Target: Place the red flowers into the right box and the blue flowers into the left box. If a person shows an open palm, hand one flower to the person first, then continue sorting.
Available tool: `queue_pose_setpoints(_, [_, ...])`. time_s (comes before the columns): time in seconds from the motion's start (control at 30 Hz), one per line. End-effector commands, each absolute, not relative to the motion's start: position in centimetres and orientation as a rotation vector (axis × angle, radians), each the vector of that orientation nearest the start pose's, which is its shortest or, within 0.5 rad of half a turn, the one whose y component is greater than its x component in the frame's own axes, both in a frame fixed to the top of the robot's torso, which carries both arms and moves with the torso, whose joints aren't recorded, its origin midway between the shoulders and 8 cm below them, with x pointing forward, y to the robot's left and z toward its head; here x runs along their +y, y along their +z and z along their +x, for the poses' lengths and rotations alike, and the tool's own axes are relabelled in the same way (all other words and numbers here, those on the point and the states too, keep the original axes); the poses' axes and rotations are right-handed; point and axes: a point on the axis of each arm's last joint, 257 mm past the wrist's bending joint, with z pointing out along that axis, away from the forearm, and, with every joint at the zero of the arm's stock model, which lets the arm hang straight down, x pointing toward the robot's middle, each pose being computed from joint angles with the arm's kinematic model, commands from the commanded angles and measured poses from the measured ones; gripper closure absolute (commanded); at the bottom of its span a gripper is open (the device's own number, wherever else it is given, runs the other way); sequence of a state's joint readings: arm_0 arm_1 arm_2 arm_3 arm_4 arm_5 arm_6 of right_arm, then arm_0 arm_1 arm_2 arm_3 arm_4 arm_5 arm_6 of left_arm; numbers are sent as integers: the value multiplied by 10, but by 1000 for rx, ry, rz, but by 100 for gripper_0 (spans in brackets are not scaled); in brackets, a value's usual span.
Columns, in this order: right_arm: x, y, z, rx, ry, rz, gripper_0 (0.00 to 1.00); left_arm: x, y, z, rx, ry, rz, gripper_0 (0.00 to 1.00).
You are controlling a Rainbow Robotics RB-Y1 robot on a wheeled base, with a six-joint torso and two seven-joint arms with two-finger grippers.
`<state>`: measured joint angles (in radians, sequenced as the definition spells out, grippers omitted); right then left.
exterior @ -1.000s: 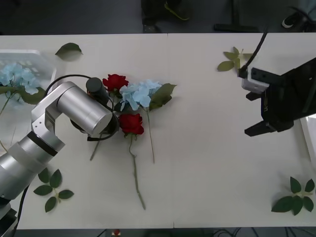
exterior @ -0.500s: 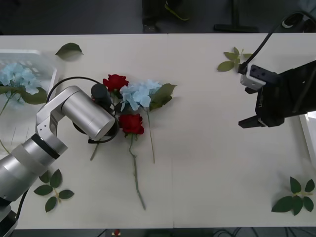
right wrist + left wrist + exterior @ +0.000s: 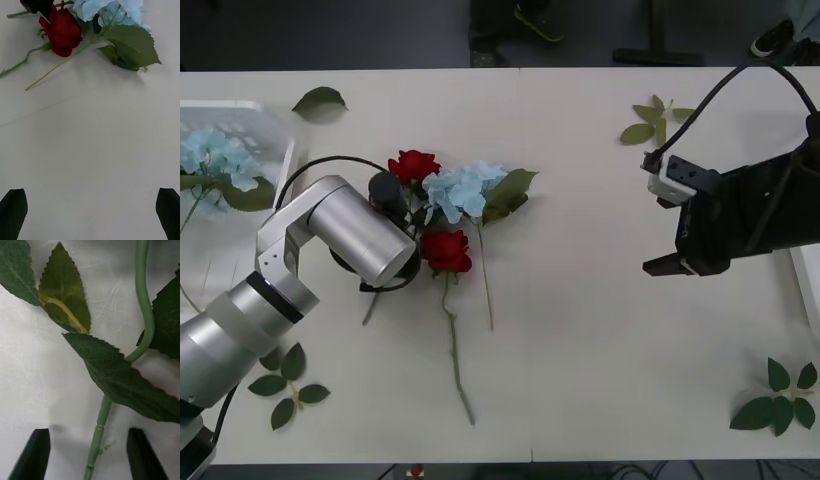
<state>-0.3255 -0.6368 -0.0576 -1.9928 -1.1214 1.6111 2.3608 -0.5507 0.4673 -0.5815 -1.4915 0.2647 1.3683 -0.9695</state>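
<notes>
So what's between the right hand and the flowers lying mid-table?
Bare table: the right wrist view shows nothing between the right hand and the red rose or blue flower.

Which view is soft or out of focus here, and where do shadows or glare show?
Left wrist view: the green stem and leaves are fairly sharp, and the left pincer casts a dim shadow on the table between its fingers. Right wrist view: softer, with a faint shadow under the blue flower's leaf. Front view: even light and a soft highlight on the left arm's silver casing.
</notes>
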Motion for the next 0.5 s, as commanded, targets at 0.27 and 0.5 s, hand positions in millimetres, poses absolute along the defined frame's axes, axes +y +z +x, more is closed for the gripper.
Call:
queue_pose_setpoints(0.27, [-196,-163,424,1919,164,-1534,0,200,-328,515,2602,239,125,100])
queue_pose_setpoints(0.5, [-196,-163,424,1919,164,-1534,0,199,-328,515,2604,236,115,100])
